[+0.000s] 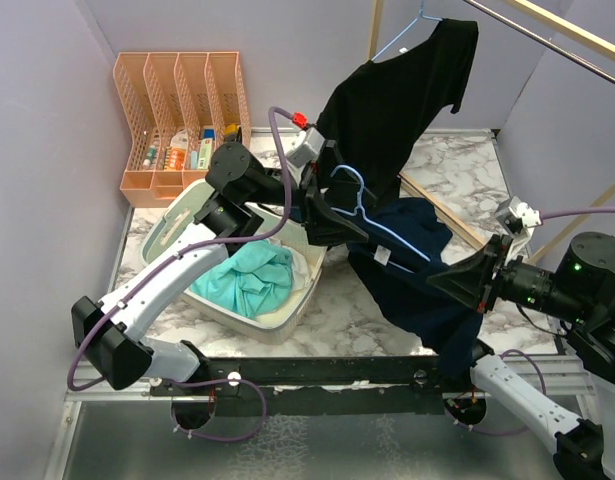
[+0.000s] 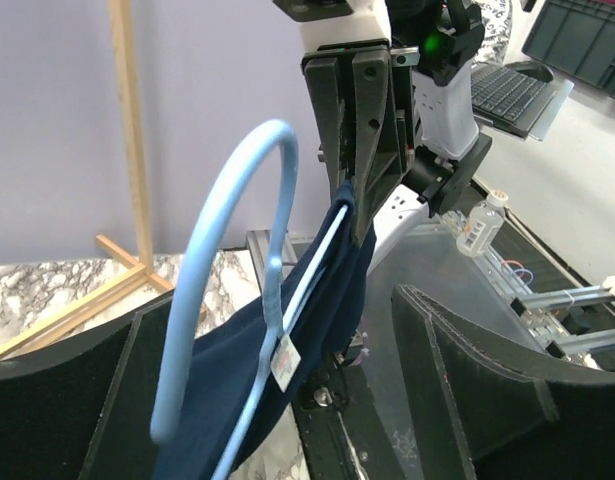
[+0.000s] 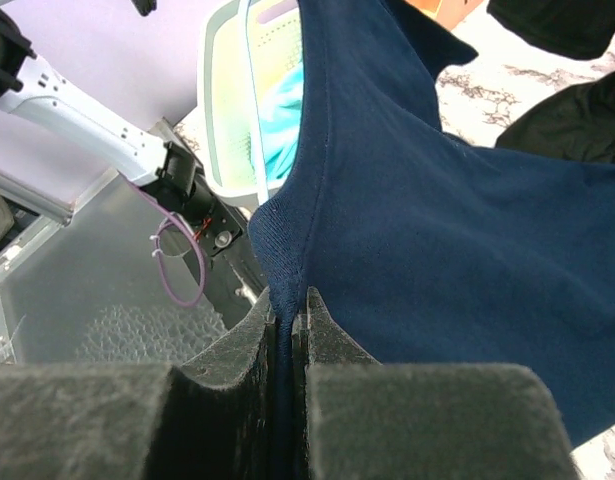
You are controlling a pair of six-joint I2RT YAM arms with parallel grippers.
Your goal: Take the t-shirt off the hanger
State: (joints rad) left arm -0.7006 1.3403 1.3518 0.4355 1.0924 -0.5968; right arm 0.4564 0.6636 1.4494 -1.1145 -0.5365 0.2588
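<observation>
A navy t-shirt hangs on a light blue hanger above the table's middle. My left gripper is at the hanger's neck. In the left wrist view its fingers stand wide apart, with the hanger and the shirt between them; I cannot tell whether the hanger touches a finger. My right gripper is shut on a folded edge of the shirt. Its jaws pinch the cloth. It also shows in the left wrist view, gripping the shirt by the hanger's arm.
A black t-shirt hangs on a second hanger from the rail at the back right. A white basket with teal cloth stands at the left. A peach organizer stands at the back left. A wooden rack base crosses the table.
</observation>
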